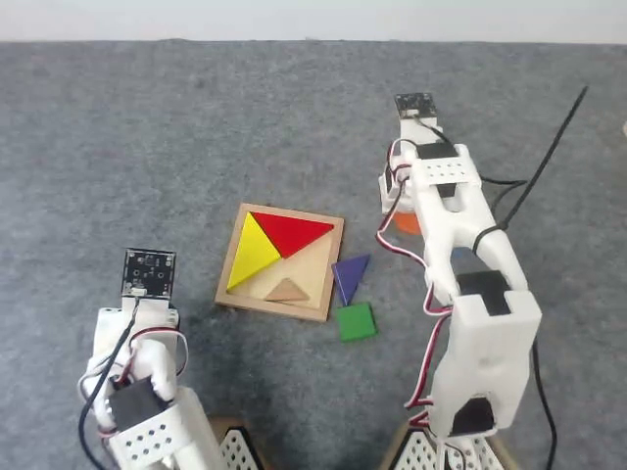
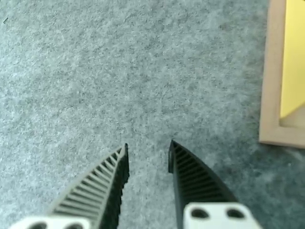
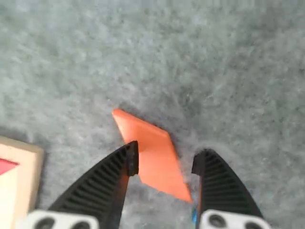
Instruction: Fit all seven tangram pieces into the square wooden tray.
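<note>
Three pieces (image 1: 252,253) in tray (image 1: 331,270); right tool (image 3: 167,155) open astride thin orange piece (image 3: 152,148), skewed, so closing may spin or drop it; left tool (image 2: 147,152) open, empty.

Grey carpeted table (image 1: 147,147). On it lie a square wooden tray (image 1: 294,214), a purple triangular piece (image 1: 349,275) just beside it, a green square piece (image 1: 356,321) nearby, and an orange parallelogram piece and a blue piece farther off.

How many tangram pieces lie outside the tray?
4: purple triangle and green square beside the tray, orange piece inside the open right claw, blue piece partly hidden under that arm.
</note>
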Robot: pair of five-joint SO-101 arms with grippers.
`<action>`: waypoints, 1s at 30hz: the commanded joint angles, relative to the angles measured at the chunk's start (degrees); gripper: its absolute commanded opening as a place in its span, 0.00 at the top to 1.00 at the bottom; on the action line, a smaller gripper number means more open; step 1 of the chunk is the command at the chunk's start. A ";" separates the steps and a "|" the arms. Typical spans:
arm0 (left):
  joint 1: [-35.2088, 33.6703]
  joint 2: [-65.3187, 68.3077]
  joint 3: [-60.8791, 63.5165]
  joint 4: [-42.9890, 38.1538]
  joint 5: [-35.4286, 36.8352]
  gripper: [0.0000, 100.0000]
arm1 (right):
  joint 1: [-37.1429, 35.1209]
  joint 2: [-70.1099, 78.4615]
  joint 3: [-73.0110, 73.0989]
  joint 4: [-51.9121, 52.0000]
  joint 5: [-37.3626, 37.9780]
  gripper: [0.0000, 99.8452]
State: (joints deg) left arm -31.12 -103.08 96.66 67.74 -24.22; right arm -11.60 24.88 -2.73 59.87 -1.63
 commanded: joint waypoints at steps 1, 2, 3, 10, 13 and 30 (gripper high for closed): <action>0.09 -0.62 -0.22 -0.97 -0.44 0.87 | -0.04 -4.97 -1.85 -1.89 0.53 0.81; 0.09 -0.62 -0.22 -0.97 -0.44 0.87 | 0.84 -4.62 -1.85 -2.51 0.53 0.81; 0.09 -0.62 -0.22 -0.97 -0.44 0.87 | 1.54 -3.82 -1.93 -3.47 0.70 0.81; 0.09 -0.62 -0.22 -0.97 -0.44 0.87 | 3.65 3.38 -2.99 -3.65 2.99 0.81; 0.09 -0.62 -0.22 -0.97 -0.44 0.87 | 4.09 4.00 -4.57 -1.45 3.60 0.81; 0.09 -0.62 -0.22 -0.97 -0.44 0.87 | 6.90 15.69 -31.30 14.73 0.97 0.81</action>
State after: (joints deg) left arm -31.12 -103.08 96.66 67.74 -24.22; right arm -5.10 44.13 -29.80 72.70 0.48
